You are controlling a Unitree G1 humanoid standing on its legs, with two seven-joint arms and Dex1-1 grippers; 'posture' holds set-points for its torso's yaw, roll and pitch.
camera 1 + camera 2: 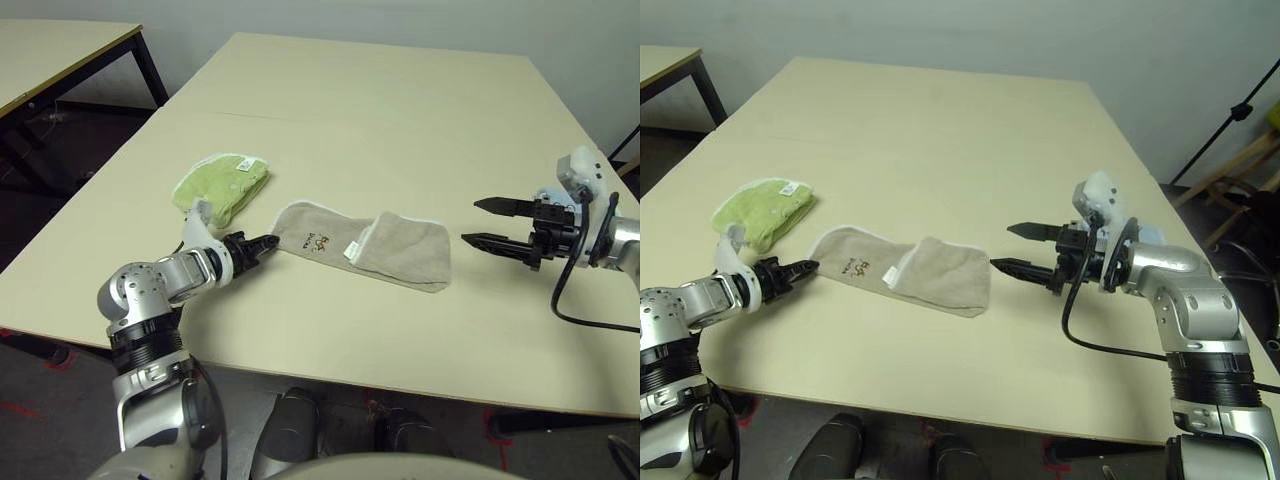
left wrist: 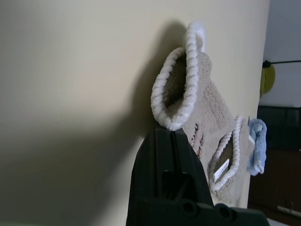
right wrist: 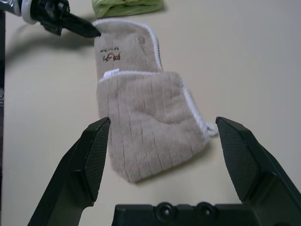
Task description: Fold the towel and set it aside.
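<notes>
Nearest to us, the left tool (image 1: 262,243) sits low over the tabletop (image 1: 330,110) at the end of a bent silver forearm, pointing across toward the right and slightly downward. Its two black fingers are pressed together, and their tips pinch the white-stitched corner of the towel (image 1: 365,245). In the left wrist view that edging curls up into a small loop just past the fingertips, so the corner is raised a little off the surface.

The towel lies near the middle of the tabletop's near half, stretched out sideways between our two tools. Its right portion is folded over on itself, making a thicker stack with a white label at the fold line. Its left portion is two layers, and the small orange-and-dark motif (image 1: 316,240) shows there, near the pinched corner.

On the right, the right tool (image 1: 1018,248) hangs above the tabletop, apart from the towel's folded end. It points left toward the towel, close to level, with its wrist turned so that one finger lies farther from us than the other. Its fingers are spread wide and hold nothing. In the right wrist view the folded end of the towel lies ahead of them, between the two tips.

Farther back on the left, a lime-green cloth (image 1: 222,184) lies crumpled just beyond the left tool, near the towel's left end but not touching it. We see no containers on the tabletop.
</notes>
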